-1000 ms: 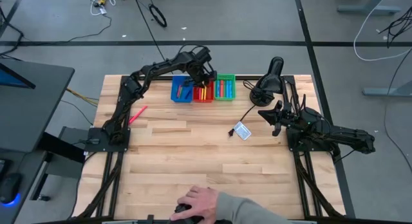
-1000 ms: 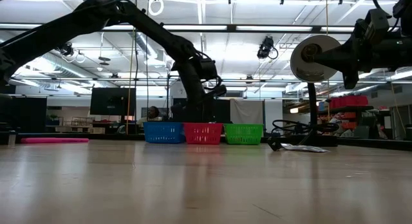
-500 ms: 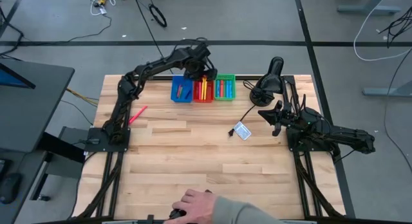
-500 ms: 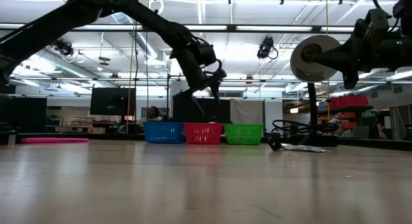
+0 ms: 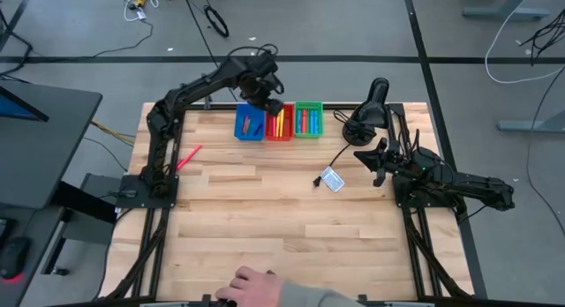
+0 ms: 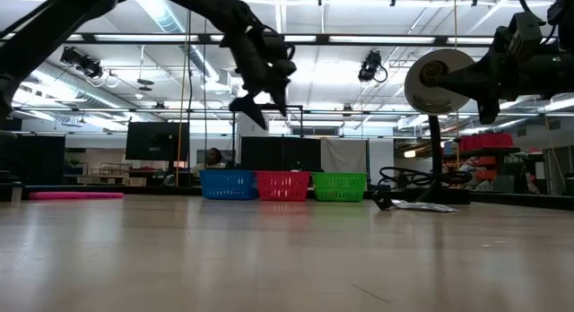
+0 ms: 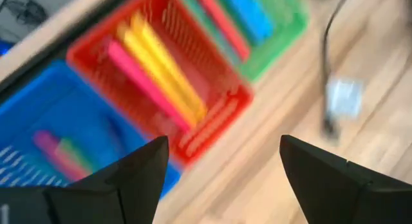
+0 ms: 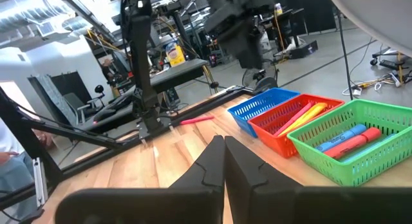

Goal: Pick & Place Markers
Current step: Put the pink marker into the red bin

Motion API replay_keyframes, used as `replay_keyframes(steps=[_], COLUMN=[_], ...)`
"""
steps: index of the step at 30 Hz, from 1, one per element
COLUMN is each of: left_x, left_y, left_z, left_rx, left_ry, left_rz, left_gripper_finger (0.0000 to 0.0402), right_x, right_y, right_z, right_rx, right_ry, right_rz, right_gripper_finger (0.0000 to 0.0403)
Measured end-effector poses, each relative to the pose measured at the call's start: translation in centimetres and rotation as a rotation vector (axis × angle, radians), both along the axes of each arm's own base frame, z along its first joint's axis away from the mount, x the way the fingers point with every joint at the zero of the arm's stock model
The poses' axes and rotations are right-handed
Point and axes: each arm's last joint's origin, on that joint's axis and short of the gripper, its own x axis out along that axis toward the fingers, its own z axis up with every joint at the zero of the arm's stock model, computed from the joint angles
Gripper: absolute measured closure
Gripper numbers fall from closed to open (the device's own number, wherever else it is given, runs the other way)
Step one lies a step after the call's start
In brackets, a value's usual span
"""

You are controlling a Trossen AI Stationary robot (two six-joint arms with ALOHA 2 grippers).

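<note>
At the left of the high view a lone pink marker (image 5: pixel 189 156) lies on the desk (image 5: pixel 282 228), while the left gripper (image 5: pixel 270 105), fingers wide and empty, hovers over the red bin (image 5: pixel 279 123) at upper centre. Only the left wrist view shows that bin's yellow and pink markers (image 7: pixel 164 73) clearly. At right, the right gripper (image 5: pixel 374 163) is closed, near a small white-and-blue card (image 5: pixel 332 179).

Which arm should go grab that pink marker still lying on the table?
Probably the left: its open gripper hangs above the bins, and the pink marker lies beside that arm's base. The right gripper sits shut across the table.

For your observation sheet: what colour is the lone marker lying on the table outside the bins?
Pink marker, clearest in the high view.
</note>
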Motion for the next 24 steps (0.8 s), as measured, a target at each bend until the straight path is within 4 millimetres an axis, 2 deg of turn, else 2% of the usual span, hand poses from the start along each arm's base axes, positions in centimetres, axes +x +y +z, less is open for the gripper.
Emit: replay_keyframes(steps=[8,14,19,24], left_x=[-3.5,-5.0,-6.5,-8.2], left_y=[-2.5,-3.7,-4.5,-5.3], left_z=[2.2,3.8,3.3,1.8], left_rx=[0.041,0.081,0.102,0.09], left_ry=[0.224,0.237,0.249,0.25], left_rz=[-0.263,-0.352,-0.344,-0.303], left_gripper_finger=[0.0101,0.0101,0.0101,0.0101], right_x=[0.0,0.0,0.0,0.0], right_y=[0.0,0.0,0.0,0.0], right_z=[0.0,0.0,0.0,0.0], right_rx=[0.0,0.0,0.0,0.0], right_ry=[0.0,0.0,0.001,0.0], right_rz=[0.0,0.0,0.0,0.0], right_gripper_finger=[0.0392,0.0392,0.0392,0.0392])
